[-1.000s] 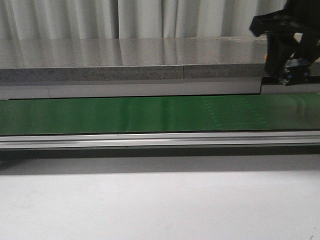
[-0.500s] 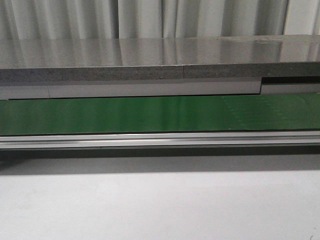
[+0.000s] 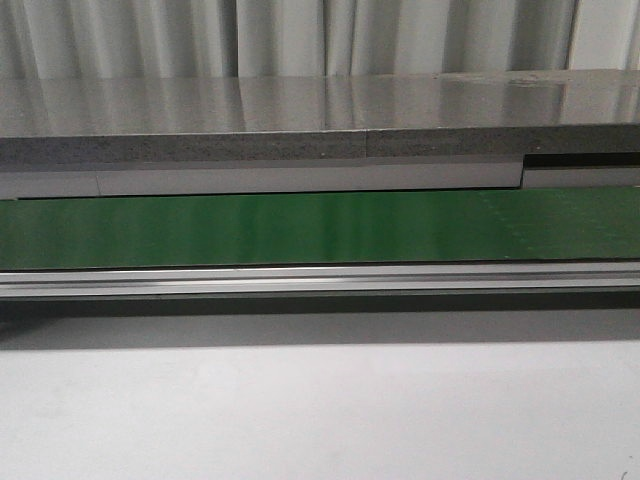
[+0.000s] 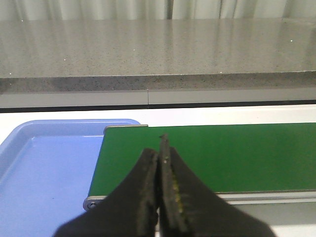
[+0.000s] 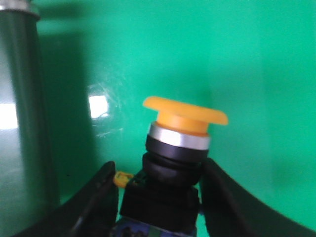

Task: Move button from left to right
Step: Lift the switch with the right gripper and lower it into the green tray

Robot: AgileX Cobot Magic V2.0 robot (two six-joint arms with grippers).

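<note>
My right gripper (image 5: 158, 197) grasps the button (image 5: 175, 158) between its fingers (image 5: 101, 197), green belt (image 5: 247, 59) behind. Left gripper (image 4: 160, 148) is clenched, blue tray (image 4: 44, 168) beside the belt.

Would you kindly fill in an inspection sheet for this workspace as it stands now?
Surface: green conveyor belt with a metal rail, white table in front.
Job's things: button, yellow cap, black body, between the right gripper's fingers above the belt.
Clutter: blue tray beside the belt's end, nothing seen in the visible part.
Grippers: left gripper shut, holding nothing; right gripper shut on the button.
Cables: nothing seen.
Surroundings: grey speckled counter, pale curtains.
</note>
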